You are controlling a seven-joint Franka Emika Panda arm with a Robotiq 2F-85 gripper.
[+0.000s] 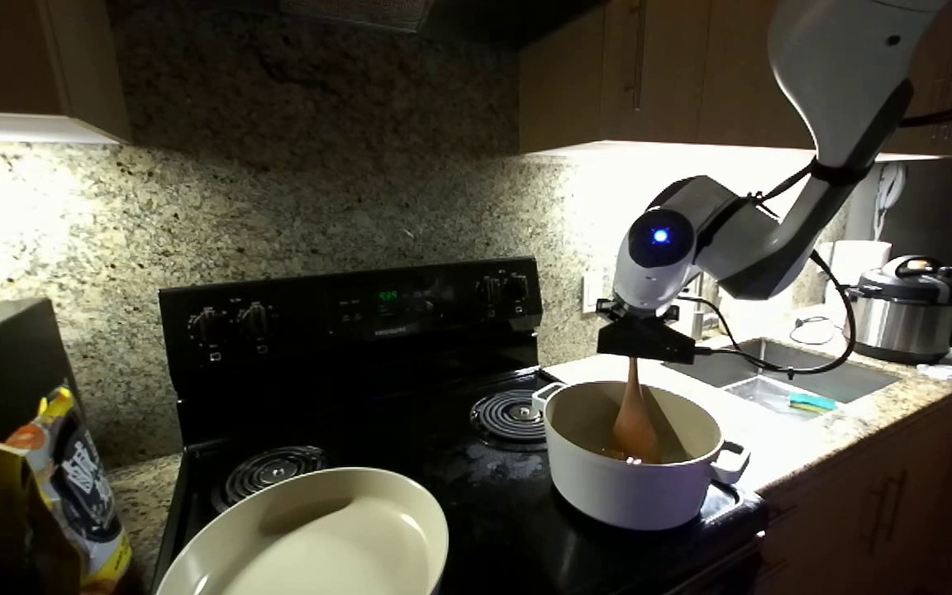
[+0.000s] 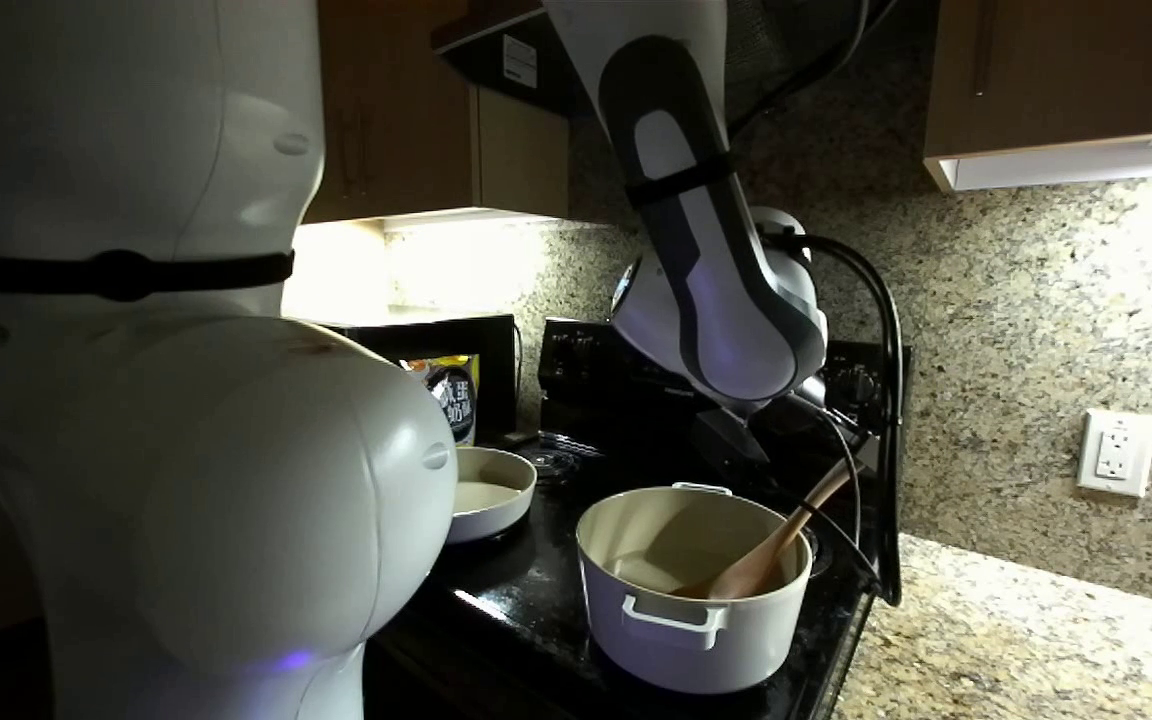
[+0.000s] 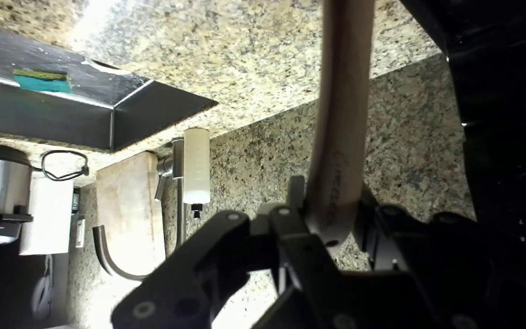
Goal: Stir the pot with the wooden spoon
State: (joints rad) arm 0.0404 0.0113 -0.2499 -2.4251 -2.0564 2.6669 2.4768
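The round white pot (image 1: 621, 496) (image 2: 746, 650) sits at the front of the black stove in both exterior views, outside the wrist view. Inside it leans the wooden spoon (image 1: 635, 421) (image 2: 761, 565), broad end low in the pot over something brownish, handle rising past the rim. Its head's lower tip is hidden. In the wrist view my gripper (image 3: 330, 198) is shut on the top end of the spoon's handle (image 3: 343, 114), a finger pressed to each side. In the second exterior view the fingers are hard to make out against dark parts.
A large cream oval dish (image 1: 344, 545) stands on the stove beside the pot. Coil burners (image 1: 517, 413) lie behind. Beyond the pot are a sink (image 1: 844, 384) and a steel cooker (image 1: 897, 322). A snack bag (image 1: 83, 487) stands opposite. Black cables (image 2: 881, 320) hang beside the pot.
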